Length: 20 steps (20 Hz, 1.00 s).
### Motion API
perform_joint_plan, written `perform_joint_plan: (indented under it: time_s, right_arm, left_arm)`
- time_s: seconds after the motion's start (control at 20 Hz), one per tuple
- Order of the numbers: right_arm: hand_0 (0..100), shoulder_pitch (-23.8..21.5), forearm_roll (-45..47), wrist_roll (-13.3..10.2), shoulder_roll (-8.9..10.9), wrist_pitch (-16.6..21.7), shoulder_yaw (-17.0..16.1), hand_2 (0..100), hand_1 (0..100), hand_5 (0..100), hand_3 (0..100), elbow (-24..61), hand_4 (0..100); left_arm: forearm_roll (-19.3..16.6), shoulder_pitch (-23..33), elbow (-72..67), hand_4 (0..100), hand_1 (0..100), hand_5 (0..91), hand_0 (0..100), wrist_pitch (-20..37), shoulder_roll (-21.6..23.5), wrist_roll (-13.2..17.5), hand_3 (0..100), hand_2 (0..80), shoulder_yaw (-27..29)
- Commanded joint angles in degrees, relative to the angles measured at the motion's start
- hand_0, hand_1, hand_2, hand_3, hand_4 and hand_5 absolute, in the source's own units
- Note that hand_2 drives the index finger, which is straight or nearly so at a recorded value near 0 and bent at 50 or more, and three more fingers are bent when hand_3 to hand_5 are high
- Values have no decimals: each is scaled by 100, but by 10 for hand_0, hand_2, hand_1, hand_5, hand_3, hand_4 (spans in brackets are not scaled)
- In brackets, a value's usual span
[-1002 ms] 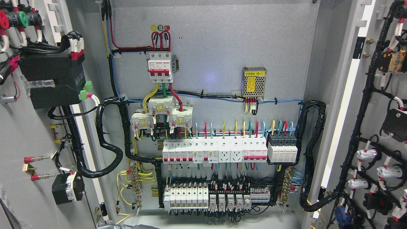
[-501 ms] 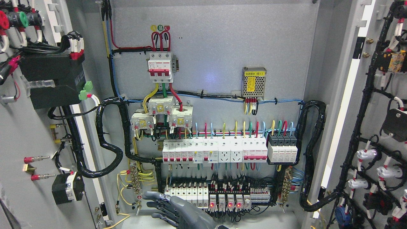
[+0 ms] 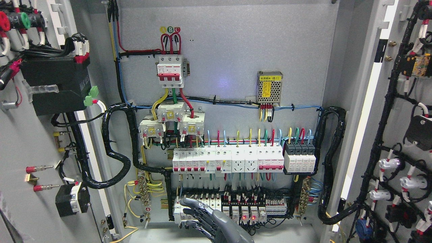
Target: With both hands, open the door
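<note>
The grey cabinet stands open. Its left door (image 3: 20, 141) is swung out at the picture's left and its right door (image 3: 398, 101) at the right, each showing wiring on its inner face. A grey robot hand rises from the bottom edge just right of the middle, so I take it as my right hand (image 3: 195, 212). Its fingers (image 3: 189, 203) are spread and hold nothing. They lie in front of the left end of the bottom row of white breakers (image 3: 197, 207); whether they touch it I cannot tell. No left arm shows.
The back panel carries a red-and-white main breaker (image 3: 170, 71), a meshed power supply (image 3: 269, 87), a middle breaker row (image 3: 227, 161) and relays with red lights (image 3: 248, 216). Black cable looms (image 3: 116, 148) hang at both sides of the panel.
One second ago no hand showed. It came up from the bottom edge, then moved right onto the bottom breaker row. Red relay lights now glow.
</note>
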<state>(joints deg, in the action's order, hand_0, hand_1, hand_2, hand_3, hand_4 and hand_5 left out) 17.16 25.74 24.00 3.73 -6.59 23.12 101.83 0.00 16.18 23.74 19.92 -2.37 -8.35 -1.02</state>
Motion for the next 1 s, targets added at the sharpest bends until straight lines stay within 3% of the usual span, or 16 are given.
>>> perform_joint_plan:
  time_s: [0.0,0.25,0.35,0.5,0.65,0.95]
  right_arm:
    - [191,-573,1,-9,426,341,-396,0,0,0,0,803,0]
    - [191,-1109,1,0,821,869,-431,0,0,0,0,1110,0]
    - [191,-1329,1,0,901,1088,-606,0,0,0,0,1242,0]
    - [191,-1663,1,0,1033,1405,-668,0,0,0,0,1339,0]
    - [191,-2102,1,0,1200,1651,-747,0,0,0,0,1593,0]
    - [191,-2708,1,-9,1472,2432,-809,0,0,0,0,1664,0]
  left_arm:
    - [-61,798,3151,0,0,0,0,48,597,0,0,0,-1347]
    - [-70,1501,4935,0,0,0,0,30,1010,9,0,0,-1937]
    - [-61,1678,5595,0,0,0,0,4,1142,96,0,0,-2050]
    - [52,1696,6325,0,0,0,0,-23,1642,158,0,0,-2595]
    - [79,1687,6722,0,0,0,0,-84,1784,158,0,0,-2850]
    - [88,1652,7442,0,0,0,0,-93,1986,158,0,0,-2877]
